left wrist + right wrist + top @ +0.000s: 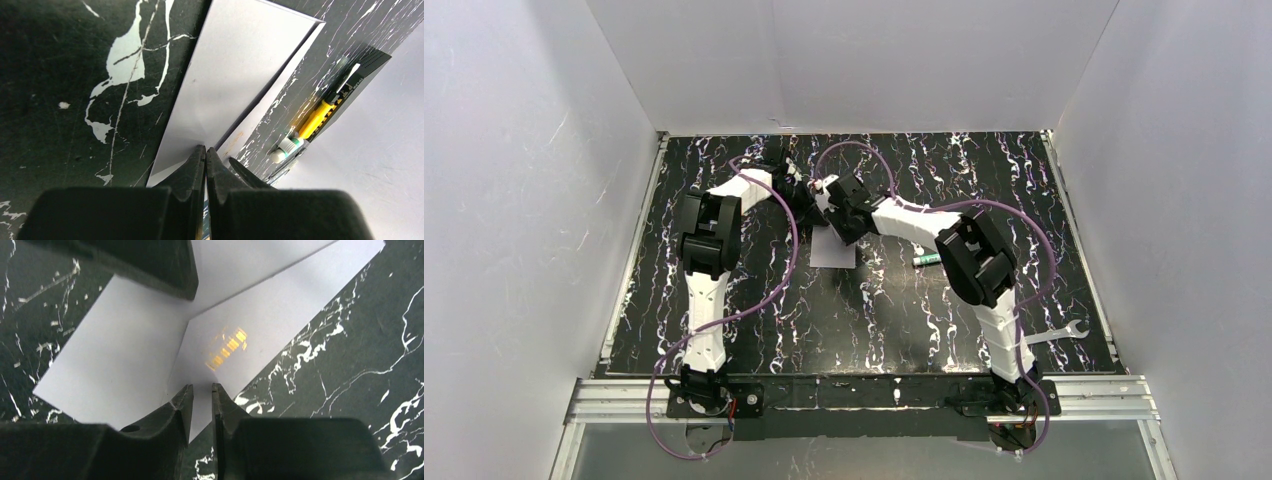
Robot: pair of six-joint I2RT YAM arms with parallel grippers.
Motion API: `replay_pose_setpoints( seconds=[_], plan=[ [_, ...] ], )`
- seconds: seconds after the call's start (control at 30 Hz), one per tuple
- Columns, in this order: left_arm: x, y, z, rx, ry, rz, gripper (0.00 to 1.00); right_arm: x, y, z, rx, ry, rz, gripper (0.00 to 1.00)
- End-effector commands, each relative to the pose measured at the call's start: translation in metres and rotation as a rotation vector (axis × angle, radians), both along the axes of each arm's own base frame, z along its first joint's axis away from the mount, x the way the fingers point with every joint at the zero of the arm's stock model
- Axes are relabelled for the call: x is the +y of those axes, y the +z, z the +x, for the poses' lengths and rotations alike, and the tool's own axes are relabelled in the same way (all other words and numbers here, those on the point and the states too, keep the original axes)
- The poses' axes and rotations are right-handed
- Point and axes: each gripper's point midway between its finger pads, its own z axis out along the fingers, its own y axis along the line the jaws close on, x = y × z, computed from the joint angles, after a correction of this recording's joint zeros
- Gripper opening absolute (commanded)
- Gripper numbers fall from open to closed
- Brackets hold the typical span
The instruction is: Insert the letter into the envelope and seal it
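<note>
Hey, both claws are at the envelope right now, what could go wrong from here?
1. The right claw straddles only the narrow end of the flap, jaws slightly apart; closing there, it may slip off or crease the paper.
2. The left claw, shut, sits at the same envelope; if the arms pull differently, the thin paper could tear.

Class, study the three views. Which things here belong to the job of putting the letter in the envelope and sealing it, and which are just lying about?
Belongs to the job:
envelope
letter (not plainly in view)

Just lying about:
green marker
wrench
black box
</note>
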Motion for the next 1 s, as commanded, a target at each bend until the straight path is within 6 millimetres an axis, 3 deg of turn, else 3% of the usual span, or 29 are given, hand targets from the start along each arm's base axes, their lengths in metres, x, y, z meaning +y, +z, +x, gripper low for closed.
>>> replay_pose_setpoints(
  seconds=[0.0,0.27,0.5,0.63,0.8,0.97],
  plan=[
    [0.013,-0.051,-0.040,0.160,-0.046,0.121,0.00,0.003,-0.049,0.005,0.044,-0.046,-0.037,0.27],
    [0.018,-0.054,-0.044,0.170,-0.048,0.146,0.00,0.012,-0.051,0.024,-0.009,-0.075,-0.026,0.26],
    [0.021,-0.053,-0.043,0.163,-0.043,0.162,0.00,0.008,-0.070,0.019,0.021,-0.085,-0.051,0.23],
    [0.023,-0.053,-0.041,0.163,-0.033,0.166,0.00,0.005,-0.068,0.018,0.020,-0.093,-0.057,0.22],
    [0.029,-0.052,-0.036,0.163,-0.005,0.173,0.00,0.004,-0.052,0.000,0.044,-0.018,-0.029,0.21],
    [0.032,-0.051,-0.026,0.151,0.011,0.178,0.00,-0.016,-0.057,-0.031,0.085,0.042,-0.055,0.20]
  ],
)
